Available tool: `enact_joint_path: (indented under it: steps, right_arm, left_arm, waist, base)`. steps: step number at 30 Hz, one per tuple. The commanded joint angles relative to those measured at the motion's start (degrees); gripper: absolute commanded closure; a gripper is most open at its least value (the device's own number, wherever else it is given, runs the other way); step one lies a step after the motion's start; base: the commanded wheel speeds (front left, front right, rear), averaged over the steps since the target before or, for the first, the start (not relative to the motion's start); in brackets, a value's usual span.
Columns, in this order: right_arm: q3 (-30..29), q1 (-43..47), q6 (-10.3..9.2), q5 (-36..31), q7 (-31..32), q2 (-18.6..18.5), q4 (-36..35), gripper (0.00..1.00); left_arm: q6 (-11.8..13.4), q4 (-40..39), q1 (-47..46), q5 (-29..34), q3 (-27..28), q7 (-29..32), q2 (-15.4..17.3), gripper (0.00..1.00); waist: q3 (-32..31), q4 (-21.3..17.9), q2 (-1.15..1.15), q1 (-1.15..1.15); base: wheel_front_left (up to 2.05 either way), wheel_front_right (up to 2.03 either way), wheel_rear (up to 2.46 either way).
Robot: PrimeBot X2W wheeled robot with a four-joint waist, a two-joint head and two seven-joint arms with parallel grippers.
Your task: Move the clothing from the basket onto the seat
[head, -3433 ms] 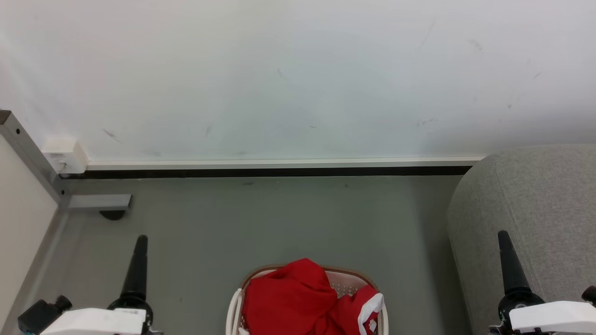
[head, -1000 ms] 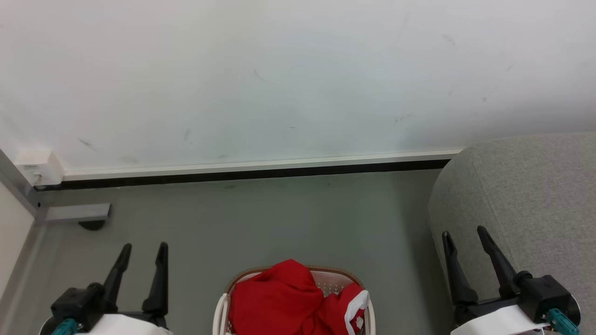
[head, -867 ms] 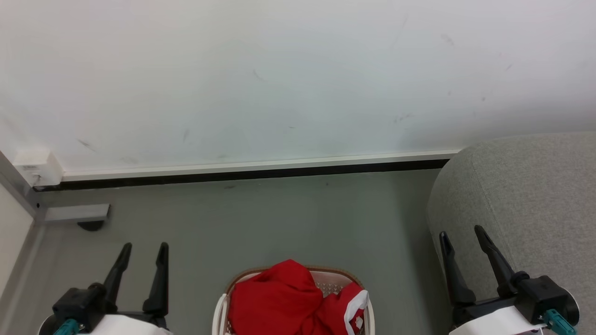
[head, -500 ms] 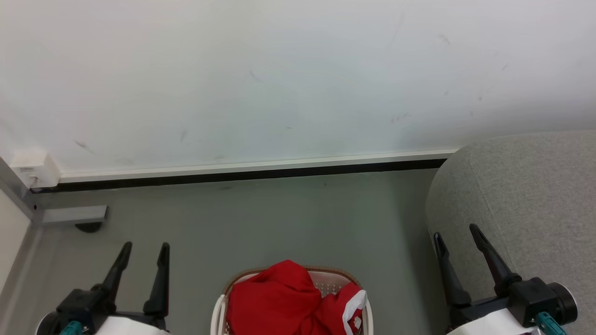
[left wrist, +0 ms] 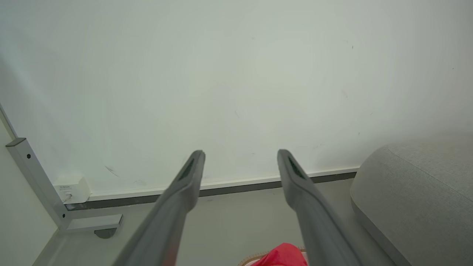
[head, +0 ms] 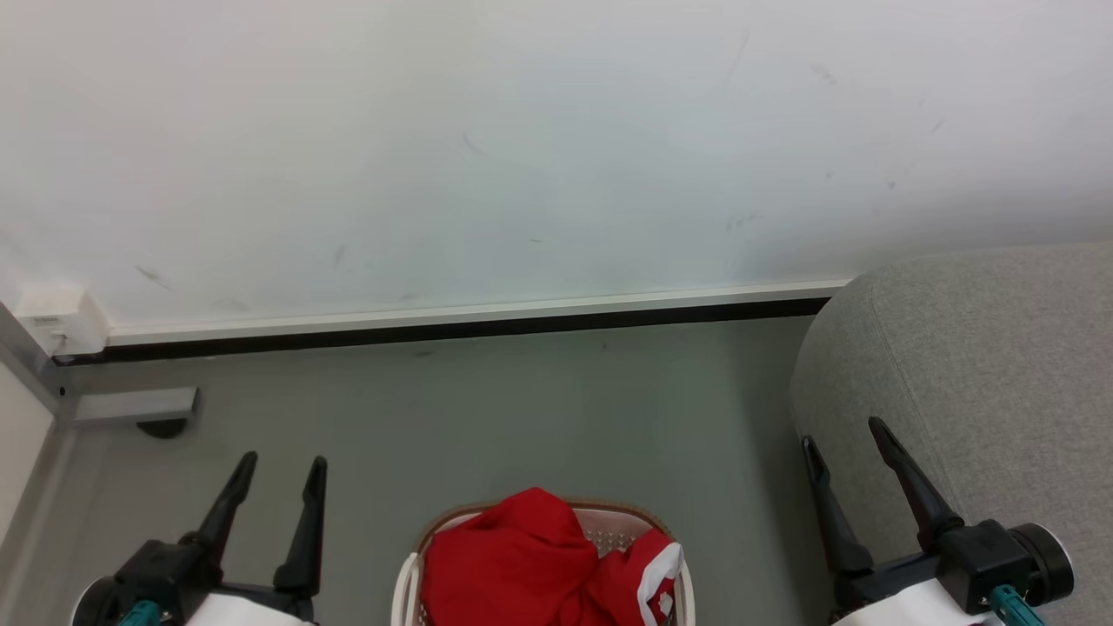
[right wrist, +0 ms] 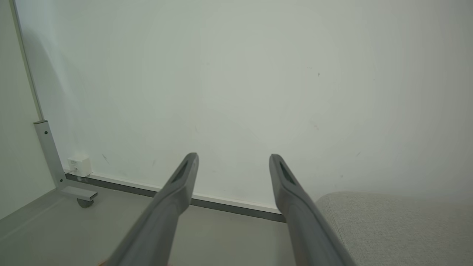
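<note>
Red clothing (head: 530, 565) with a white-trimmed cuff is heaped in the cream basket (head: 404, 587) with a brown rim, at the bottom centre of the head view; a tip of the clothing (left wrist: 282, 256) peeks in low in the left wrist view. The light grey seat (head: 983, 365) rises at the right, and the seat (left wrist: 417, 192) also appears in the left wrist view and the seat (right wrist: 399, 225) in the right wrist view. My left gripper (head: 283, 461) stands open left of the basket, holding nothing. My right gripper (head: 842, 432) stands open in front of the seat's rounded end.
A white wall with a pale skirting and dark gap (head: 452, 317) runs across the back. A grey metal post and foot bracket (head: 130, 404) with a white box (head: 52, 317) stand at the far left corner. Grey floor (head: 522, 417) lies between basket and wall.
The whole head picture has drifted slightly left, so the camera has turned. Both grippers stay open; the left has edged right and the right a little left and up.
</note>
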Motion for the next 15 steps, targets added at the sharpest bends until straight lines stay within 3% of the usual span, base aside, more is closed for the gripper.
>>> enact_joint_path:
  steps: [1, 15]
  right_arm:
    - [0.0, -0.8, -0.12, 0.1, 0.0, -0.4, 0.2, 0.0]
    - [0.6, -0.7, -0.12, 1.2, 0.0, -0.4, 0.3, 0.0]
  left_arm:
    - [0.1, 0.1, 0.0, -0.4, 0.1, -0.1, 0.3, 0.0]
    - [0.1, 0.2, 0.3, -2.0, 0.2, -0.1, 0.0, 0.0]
  waist:
    - [0.0, 0.0, 0.0, 0.0]
    - [0.1, -0.9, 0.0, 0.0]
  base:
    - [0.0, 0.0, 0.0]
    - [0.0, 0.0, 0.0]
